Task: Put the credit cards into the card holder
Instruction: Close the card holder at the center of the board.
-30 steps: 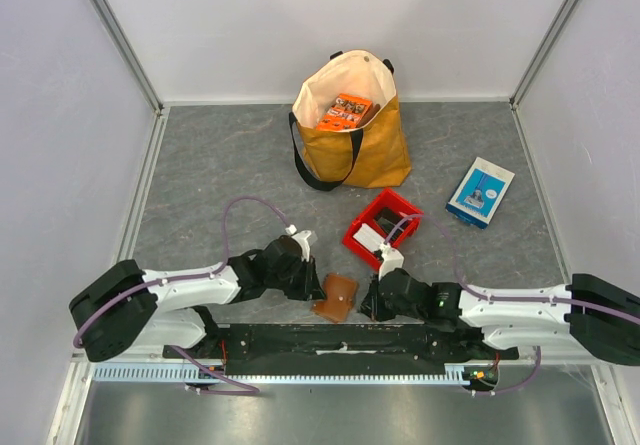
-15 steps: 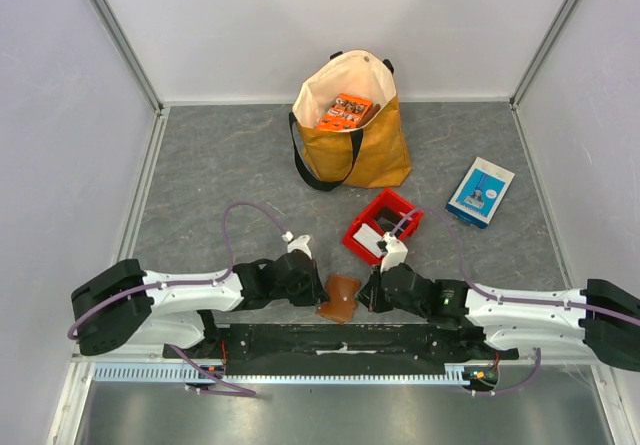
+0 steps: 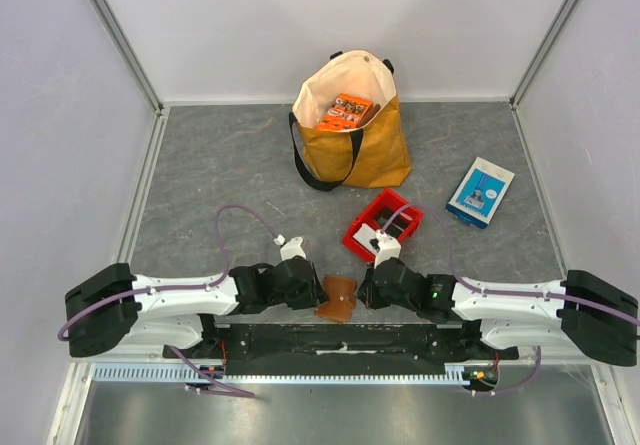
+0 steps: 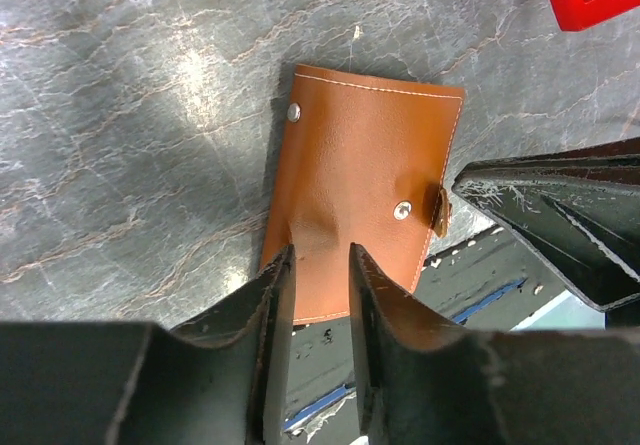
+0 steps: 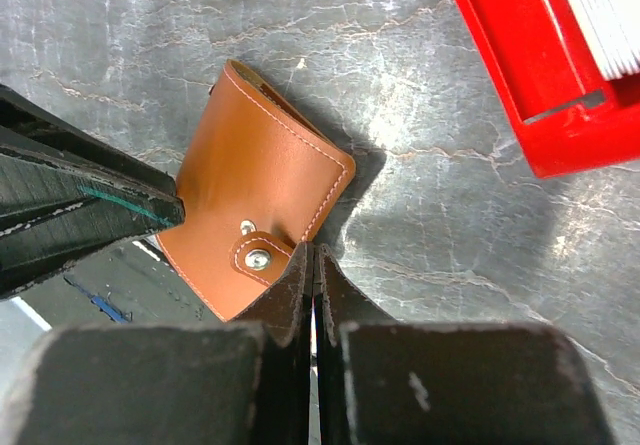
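Observation:
The brown leather card holder (image 3: 338, 298) lies shut on the grey table at the near edge, its snap tab (image 5: 258, 257) unfastened. My left gripper (image 4: 320, 265) hovers over its near-left end, open by a narrow gap with the leather showing between the tips. From the other side my right gripper (image 5: 313, 255) is shut, its tips against the holder's (image 5: 262, 175) edge beside the tab; I cannot tell if they pinch leather. The credit cards (image 5: 605, 15) stand as a pale stack inside the red bin (image 5: 510, 55), also seen as cards (image 3: 378, 233) from above.
The red bin (image 3: 360, 235) sits just behind the holder. Farther back stands a tan tote bag (image 3: 375, 155) with an orange packet (image 3: 345, 111) in it. A blue-and-white box (image 3: 480, 192) lies at the right. The black base rail (image 3: 340, 340) runs along the near edge.
The left jaws have parted a little over the holder. My right gripper has stayed shut and shifted slightly farther back against the holder's edge. The holder has barely moved.

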Controlling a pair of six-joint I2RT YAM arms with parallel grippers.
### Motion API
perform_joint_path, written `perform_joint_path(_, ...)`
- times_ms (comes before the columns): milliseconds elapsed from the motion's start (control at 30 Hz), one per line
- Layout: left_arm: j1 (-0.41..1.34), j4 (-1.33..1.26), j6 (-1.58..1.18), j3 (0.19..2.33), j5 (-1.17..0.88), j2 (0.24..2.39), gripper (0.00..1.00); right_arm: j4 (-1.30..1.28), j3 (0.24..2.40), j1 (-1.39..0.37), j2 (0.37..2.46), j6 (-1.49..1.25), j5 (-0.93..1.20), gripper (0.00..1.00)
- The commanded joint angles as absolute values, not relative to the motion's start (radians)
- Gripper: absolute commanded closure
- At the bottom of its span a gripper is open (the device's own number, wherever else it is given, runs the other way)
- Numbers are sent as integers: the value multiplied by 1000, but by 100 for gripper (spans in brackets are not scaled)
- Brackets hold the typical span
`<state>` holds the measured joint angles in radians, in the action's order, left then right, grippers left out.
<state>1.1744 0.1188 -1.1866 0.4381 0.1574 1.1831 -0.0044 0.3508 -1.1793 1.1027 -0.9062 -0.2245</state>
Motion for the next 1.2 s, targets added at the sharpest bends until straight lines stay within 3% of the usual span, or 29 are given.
perform_joint_path(0,1183,146,-1172,428,207,1163,64,54,393,-1173,1114,-881,-200,99)
perform_joint_path(233,1183,112,-1146,425,190,1157,59,97,405,-1173,1150,-885,-140,100)
perform_joint_path(500,1181,120,-1115,397,169,1155,48,112,405,-1175,1200,-908,-121,100)
perform_joint_path(700,1181,75,-1078,382,107,1192,47,106,405,-1175,1215,-920,-146,100)
perform_joint_path(1000,1203,15,-1135,357,90,1215,68,109,442,-1175,1281,-900,-172,100)
perform_joint_path(1100,1207,12,-1155,357,100,1226,83,100,462,-1175,1301,-887,-173,100)
perform_joint_path(1167,1207,23,-1167,364,106,1233,85,98,462,-1174,1298,-882,-176,100)
